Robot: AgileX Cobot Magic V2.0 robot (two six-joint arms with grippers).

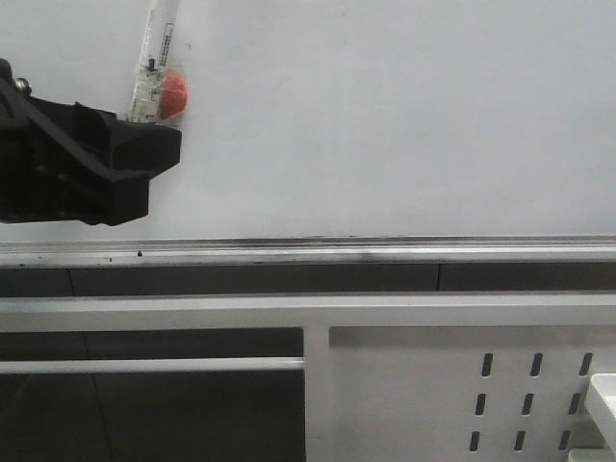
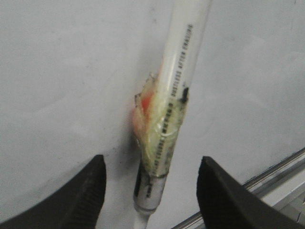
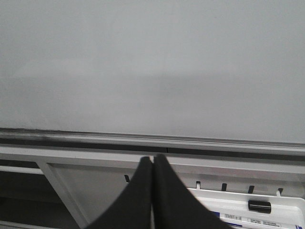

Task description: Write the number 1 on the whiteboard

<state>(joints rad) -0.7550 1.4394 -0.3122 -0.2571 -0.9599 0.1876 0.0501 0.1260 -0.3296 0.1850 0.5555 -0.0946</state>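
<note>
The whiteboard [image 1: 385, 115] is plain white, with a silver ledge [image 1: 385, 252] along its lower edge. No number 1 stroke shows on it in any view. My left gripper [image 1: 159, 144] is at the board's left, close to its surface. A white marker [image 1: 154, 67], wrapped in clear tape with an orange-red blob, sticks up from it against the board. In the left wrist view the marker [image 2: 176, 105] stands between the two fingers of the left gripper [image 2: 150, 162], which are wide apart and do not touch it. Its tip is out of view. My right gripper [image 3: 153, 160] is shut and empty, below the ledge [image 3: 152, 139].
A white perforated metal frame [image 1: 462, 385] runs below the ledge. A white tray [image 3: 286, 212] with a small black item [image 3: 259, 206] sits at the lower right; its corner also shows in the front view [image 1: 604, 404].
</note>
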